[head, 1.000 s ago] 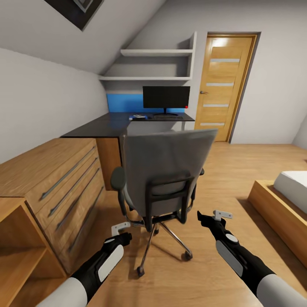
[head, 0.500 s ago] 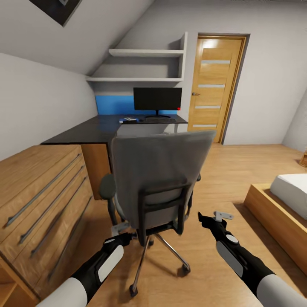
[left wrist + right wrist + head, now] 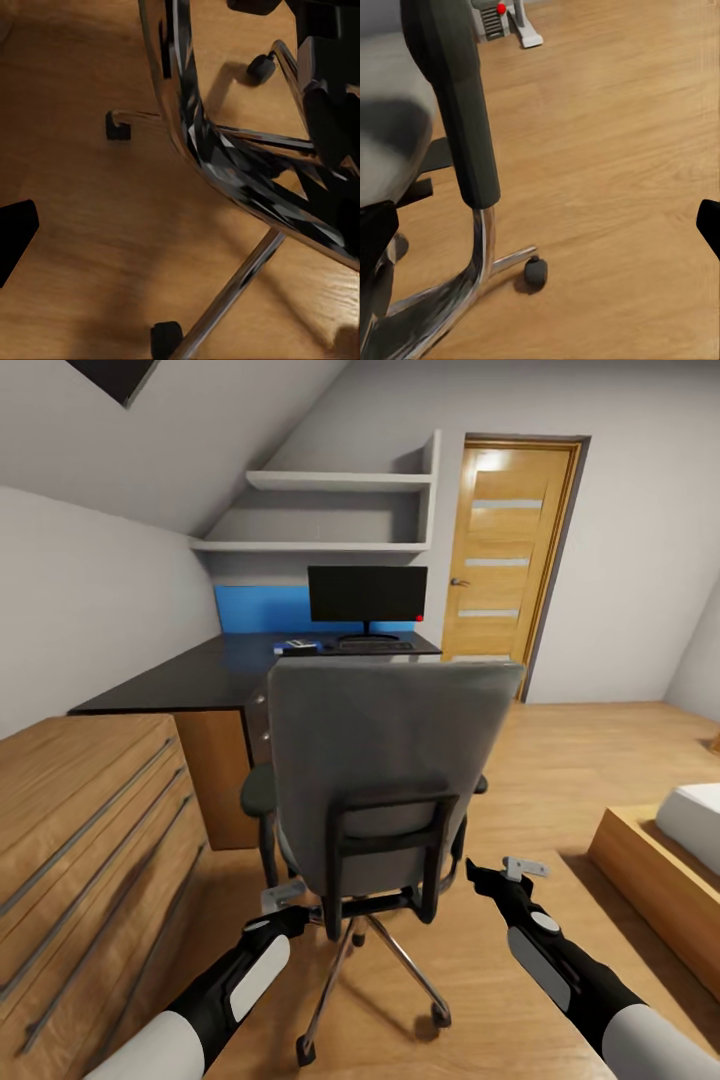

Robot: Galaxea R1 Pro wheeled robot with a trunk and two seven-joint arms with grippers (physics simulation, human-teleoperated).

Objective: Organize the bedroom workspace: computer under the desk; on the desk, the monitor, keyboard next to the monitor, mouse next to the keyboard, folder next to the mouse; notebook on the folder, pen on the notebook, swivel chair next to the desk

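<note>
The swivel chair [image 3: 385,750] stands right in front of me, its grey back toward me and hiding the seat. Its chrome base [image 3: 225,165] and castors fill the left wrist view; a black armrest [image 3: 457,97] shows in the right wrist view. Behind the chair is the black desk [image 3: 190,678], carrying the monitor [image 3: 367,595] and, in front of it, the keyboard [image 3: 375,645]. A small blue-and-pale flat thing [image 3: 297,647] lies left of the keyboard, too small to name. A grey vented box with a red dot [image 3: 495,19], likely the computer, sits on the floor. My left gripper [image 3: 292,915] and right gripper [image 3: 478,875] hang open and hold nothing on either side of the chair base.
A wooden drawer chest [image 3: 90,830] runs close along my left. A bed [image 3: 670,840] on a wooden frame is at the right. A wooden door [image 3: 505,560] stands right of the desk, with white shelves [image 3: 330,510] and a blue wall panel [image 3: 260,608] above the desk.
The whole view has shifted: the chair and desk loom larger and the drawer chest has slid leftward. Both arms keep the same pose in the picture.
</note>
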